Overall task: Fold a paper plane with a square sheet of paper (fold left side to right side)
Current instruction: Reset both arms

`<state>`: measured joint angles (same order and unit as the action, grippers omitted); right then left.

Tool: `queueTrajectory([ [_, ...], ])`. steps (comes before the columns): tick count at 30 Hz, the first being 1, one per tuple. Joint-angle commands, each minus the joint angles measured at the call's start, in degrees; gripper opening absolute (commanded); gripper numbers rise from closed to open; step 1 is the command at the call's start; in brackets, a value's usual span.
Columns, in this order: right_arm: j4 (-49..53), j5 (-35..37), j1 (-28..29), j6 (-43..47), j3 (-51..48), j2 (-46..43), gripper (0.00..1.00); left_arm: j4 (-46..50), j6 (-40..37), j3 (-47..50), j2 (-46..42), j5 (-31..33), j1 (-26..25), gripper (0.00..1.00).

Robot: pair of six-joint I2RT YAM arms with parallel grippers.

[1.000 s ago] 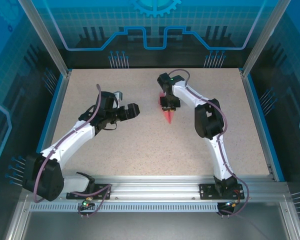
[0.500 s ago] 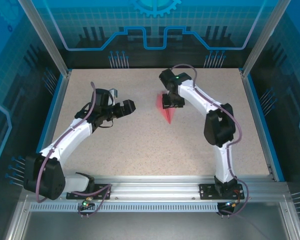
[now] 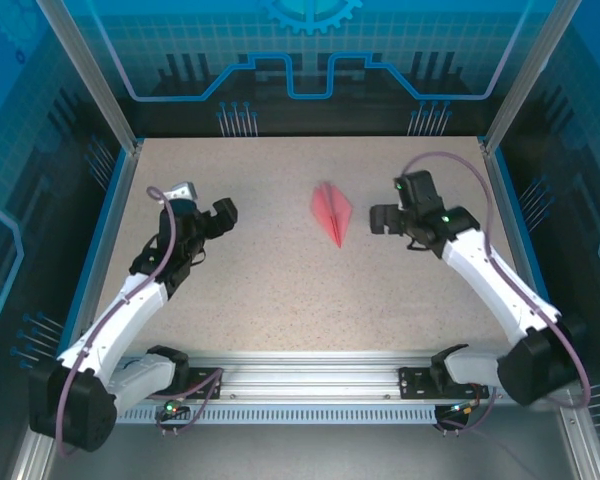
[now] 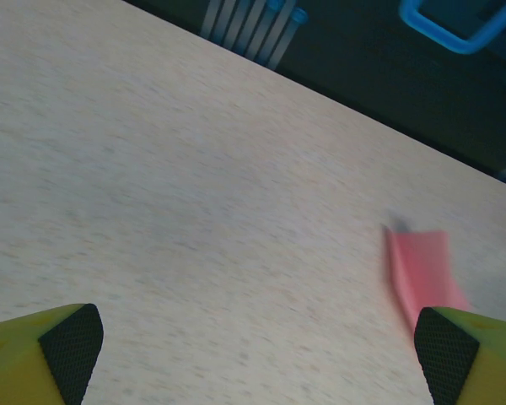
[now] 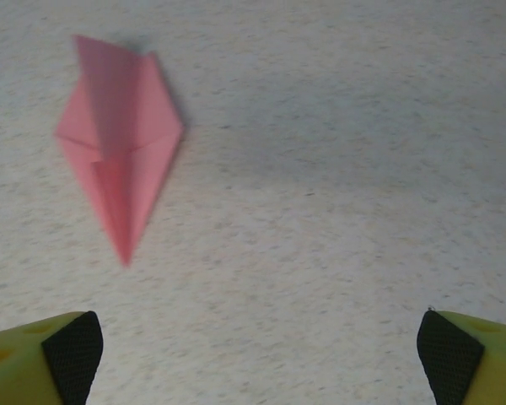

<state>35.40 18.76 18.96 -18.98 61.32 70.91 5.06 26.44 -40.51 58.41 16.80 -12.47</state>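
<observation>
I find both arms set out to their own sides of the worktop, wrists turned inward. Left end effector and right end effector have fingers spread wide, nothing held. Between them, touched by neither, the paper plane lies flat, point toward the near edge. I judge it feather-light, flimsy and easily creased; I would pinch along the centre fold.

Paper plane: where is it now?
Top view: the paper plane lies on the table, just right of centre, between the left gripper and the nearer right gripper, touching neither.
</observation>
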Motion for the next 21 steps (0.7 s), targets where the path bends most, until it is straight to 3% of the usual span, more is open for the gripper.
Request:
queueTrajectory([
  [1,-13.93,0.12,-5.71,2.31,-8.35,-4.08,1.0,-7.78,-7.43,3.86,-1.06,13.98,0.76,0.99],
  [5,-26.74,1.31,-10.53,7.05,-20.23,-6.27,1.0,-7.17,-12.59,5.17,0.82,20.76,0.82,0.99],
  [10,-44.7,0.86,-12.76,11.94,-30.66,-3.5,1.0,-16.63,-20.05,9.86,6.61,20.88,1.3,0.99],
  [16,-65.23,-4.77,-14.47,14.02,-36.38,4.06,1.0,-34.22,-27.35,15.12,14.01,7.8,3.62,0.99],
  [21,-74.58,-8.31,-15.16,17.0,-36.99,9.35,1.0,-47.22,-28.1,18.6,19.72,-2.19,7.04,0.99],
])
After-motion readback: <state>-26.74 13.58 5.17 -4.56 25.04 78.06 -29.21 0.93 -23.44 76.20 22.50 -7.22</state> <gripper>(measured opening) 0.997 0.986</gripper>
